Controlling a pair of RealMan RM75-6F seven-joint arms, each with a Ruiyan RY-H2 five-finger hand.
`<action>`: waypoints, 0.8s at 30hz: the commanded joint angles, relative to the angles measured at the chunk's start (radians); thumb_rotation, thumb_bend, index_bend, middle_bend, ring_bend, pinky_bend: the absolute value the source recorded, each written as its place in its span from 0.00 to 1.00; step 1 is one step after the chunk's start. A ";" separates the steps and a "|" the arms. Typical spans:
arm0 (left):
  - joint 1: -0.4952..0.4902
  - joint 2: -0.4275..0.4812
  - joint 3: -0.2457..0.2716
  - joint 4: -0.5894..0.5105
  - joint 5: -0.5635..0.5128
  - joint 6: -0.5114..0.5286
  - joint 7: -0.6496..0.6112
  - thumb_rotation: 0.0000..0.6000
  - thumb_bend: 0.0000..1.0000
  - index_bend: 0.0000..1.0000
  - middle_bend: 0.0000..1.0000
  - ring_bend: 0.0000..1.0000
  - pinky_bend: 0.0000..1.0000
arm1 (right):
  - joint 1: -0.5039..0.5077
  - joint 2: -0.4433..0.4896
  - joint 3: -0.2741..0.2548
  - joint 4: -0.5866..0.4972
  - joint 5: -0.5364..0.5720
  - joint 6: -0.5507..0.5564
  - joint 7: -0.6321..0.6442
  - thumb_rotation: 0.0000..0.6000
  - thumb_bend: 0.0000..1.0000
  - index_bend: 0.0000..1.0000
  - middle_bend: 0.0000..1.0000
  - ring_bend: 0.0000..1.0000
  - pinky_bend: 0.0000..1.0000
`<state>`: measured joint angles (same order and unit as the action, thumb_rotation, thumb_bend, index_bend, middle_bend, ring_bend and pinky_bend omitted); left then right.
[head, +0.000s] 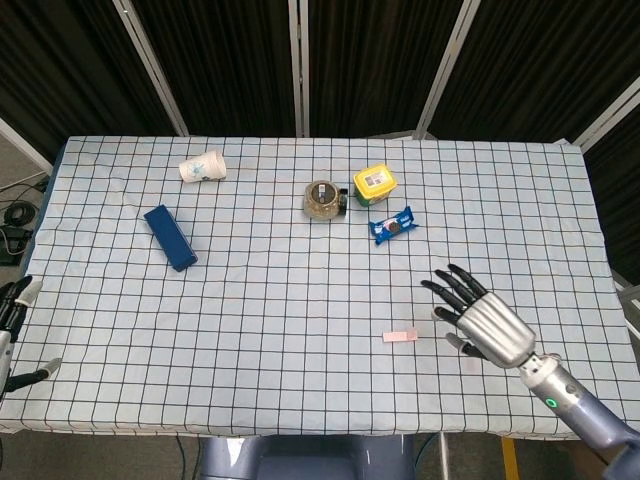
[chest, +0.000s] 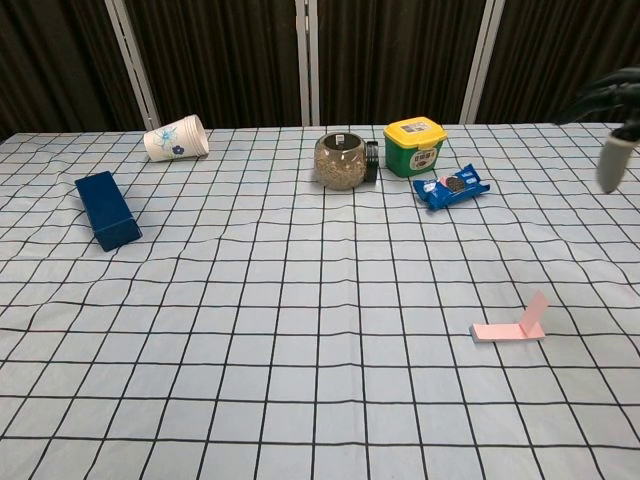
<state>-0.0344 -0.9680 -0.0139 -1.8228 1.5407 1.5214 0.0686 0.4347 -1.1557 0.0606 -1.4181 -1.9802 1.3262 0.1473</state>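
Right hand (head: 480, 322) is hovering in the lower right of the head view, fingers spread apart and holding nothing, just right of the pink folded card (head: 401, 337) lying on the checked bench (head: 300, 300). Left hand (head: 12, 320) is showing only partly at the lower left edge, fingers apart and empty. Above centre, a glass jar (head: 321, 198), a yellow-lidded tub (head: 374, 185) and a blue snack packet (head: 391, 226) are sitting close together; a paper cup (head: 203, 168) is lying on its side in the upper left, with a dark blue box (head: 169, 237) below it.

In the chest view, the right hand (chest: 612, 125) is appearing blurred at the upper right edge, well apart from the pink folded card (chest: 512, 326) in the lower right, whose one flap is standing up.
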 joint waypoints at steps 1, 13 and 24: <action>-0.006 -0.009 -0.003 -0.003 -0.015 -0.014 0.021 1.00 0.00 0.00 0.00 0.00 0.00 | 0.075 -0.090 0.003 0.087 -0.047 -0.047 0.007 1.00 0.24 0.48 0.13 0.00 0.00; -0.018 -0.031 -0.008 -0.004 -0.048 -0.040 0.070 1.00 0.00 0.00 0.00 0.00 0.00 | 0.195 -0.273 -0.064 0.337 -0.111 -0.052 0.030 1.00 0.26 0.48 0.15 0.00 0.00; -0.023 -0.036 -0.008 -0.004 -0.054 -0.046 0.078 1.00 0.00 0.00 0.00 0.00 0.00 | 0.238 -0.366 -0.140 0.537 -0.132 -0.022 0.006 1.00 0.26 0.49 0.14 0.00 0.00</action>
<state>-0.0578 -1.0045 -0.0216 -1.8262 1.4864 1.4750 0.1471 0.6607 -1.5092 -0.0562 -0.9184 -2.0962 1.2962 0.1706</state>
